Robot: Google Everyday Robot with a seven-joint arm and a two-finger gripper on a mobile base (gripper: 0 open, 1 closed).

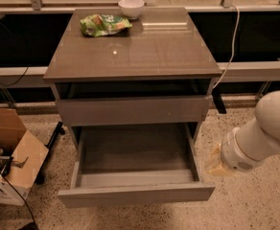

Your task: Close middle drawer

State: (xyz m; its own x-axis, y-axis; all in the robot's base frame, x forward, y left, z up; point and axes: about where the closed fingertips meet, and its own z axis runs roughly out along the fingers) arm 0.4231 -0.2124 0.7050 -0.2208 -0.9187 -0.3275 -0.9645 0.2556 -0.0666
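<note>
The middle drawer (135, 193) stands pulled far out of the cabinet (130, 56), its bare grey inside open to view and its flat front low toward me. The gripper (217, 163) hangs at the drawer's right, just beside the side wall and a little behind the front's right end. Whether it touches the drawer, I cannot tell, but it is closed. The white arm (267, 131) reaches in from the right. On the cabinet top sit a white bowl (131, 7) and a green snack bag (104, 24).
</note>
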